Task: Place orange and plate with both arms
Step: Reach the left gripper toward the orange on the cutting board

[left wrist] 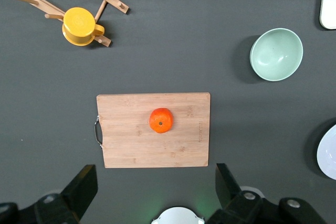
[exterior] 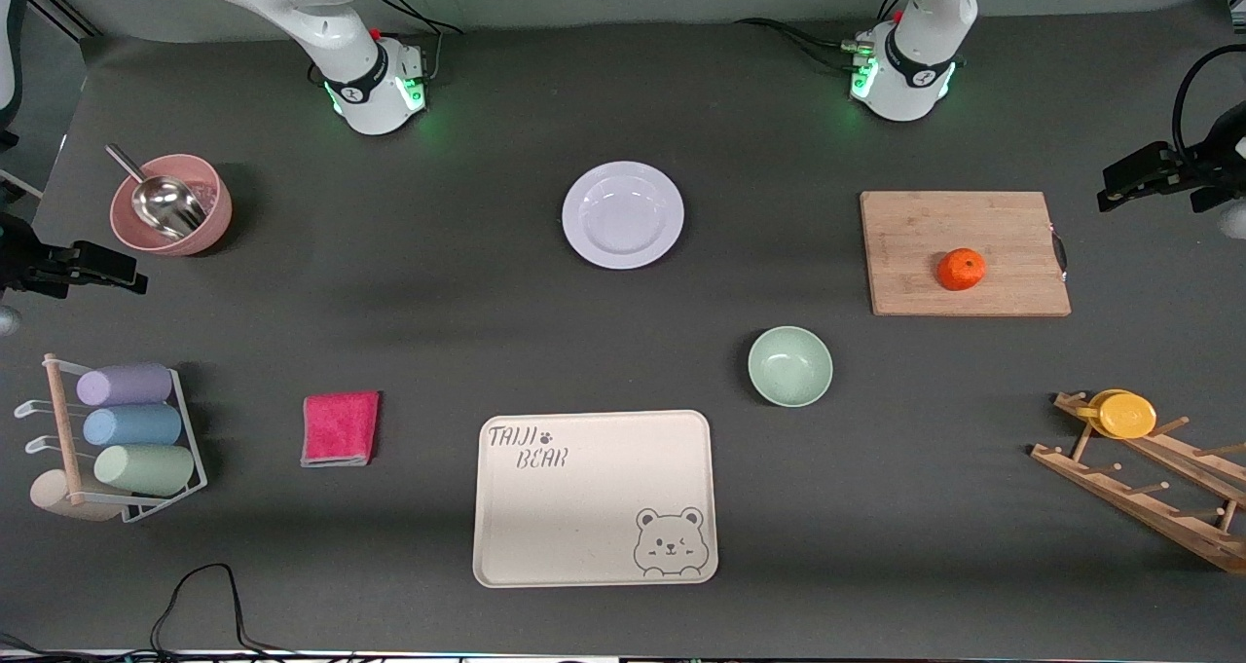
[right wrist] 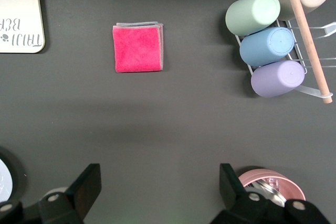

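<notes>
Nothing's been picked up yet, so this looks like the very start. The orange (exterior: 961, 269) sits on the wooden cutting board (exterior: 964, 254) toward the left arm's end of the table, and the plate (exterior: 623, 215) lies flat on the bare table between the two arm bases, well apart from the orange.

The left gripper (left wrist: 152, 192) hangs high over the table near the board with its fingers spread wide, nothing in them. The right gripper (right wrist: 157, 192) is up over the table at the right arm's end, between the pink bowl (exterior: 171, 204) and the cup rack (exterior: 117, 439), also spread wide and empty.

My guess for the next move: the left arm drops down on the orange while the right arm reaches across for the plate rim. The plate is flat and glossy, so getting a finger under the rim could be fiddly, and the orange may roll if nudged.

Other stuff around: a green bowl (exterior: 789, 366) nearer the camera than the plate, the cream bear tray (exterior: 595, 497), a pink cloth (exterior: 341, 428), and a yellow cup (exterior: 1121, 414) on a wooden rack (exterior: 1149, 483). None of it blocks either reach as far as I can tell
</notes>
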`<state>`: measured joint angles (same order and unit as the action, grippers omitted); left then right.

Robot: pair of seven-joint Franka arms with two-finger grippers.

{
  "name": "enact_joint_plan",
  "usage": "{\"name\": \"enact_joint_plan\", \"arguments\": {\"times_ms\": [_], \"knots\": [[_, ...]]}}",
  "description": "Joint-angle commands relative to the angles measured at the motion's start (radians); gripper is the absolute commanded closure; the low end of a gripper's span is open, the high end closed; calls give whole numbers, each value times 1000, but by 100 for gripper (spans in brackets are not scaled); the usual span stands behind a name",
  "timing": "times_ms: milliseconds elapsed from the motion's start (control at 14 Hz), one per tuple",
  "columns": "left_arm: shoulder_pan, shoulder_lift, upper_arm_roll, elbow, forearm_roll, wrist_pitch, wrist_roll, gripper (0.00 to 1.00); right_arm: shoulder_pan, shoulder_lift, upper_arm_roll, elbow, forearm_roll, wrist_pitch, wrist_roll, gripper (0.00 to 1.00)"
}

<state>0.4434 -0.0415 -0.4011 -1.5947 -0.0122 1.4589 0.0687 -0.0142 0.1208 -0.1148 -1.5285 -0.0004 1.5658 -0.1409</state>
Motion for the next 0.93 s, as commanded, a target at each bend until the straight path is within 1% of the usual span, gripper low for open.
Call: {"name": "enact_joint_plan", "arguments": {"times_ms": [0, 143, 286, 429, 571, 857], "knots": [[-2, 14, -1, 24, -11, -20, -3, 0, -1, -3, 1, 4, -18, -4, 17, 0], [0, 14, 1, 16, -8, -20, -6, 0, -1, -3, 0, 4, -18, -4, 17, 0], [2, 5, 1, -42, 1, -5, -4, 0, -1, -3, 1, 4, -18, -4, 17, 0], [-2, -35, 1, -166, 2, 98, -4, 0, -1, -3, 0, 4, -18, -4, 17, 0], [-2, -78, -1, -311, -6, 209, -4, 0, -1, -3, 0, 4, -18, -4, 17, 0], [-3, -161, -1, -629, -12, 478, -3, 0, -1, -3, 0, 2, -18, -4, 17, 0]]}}
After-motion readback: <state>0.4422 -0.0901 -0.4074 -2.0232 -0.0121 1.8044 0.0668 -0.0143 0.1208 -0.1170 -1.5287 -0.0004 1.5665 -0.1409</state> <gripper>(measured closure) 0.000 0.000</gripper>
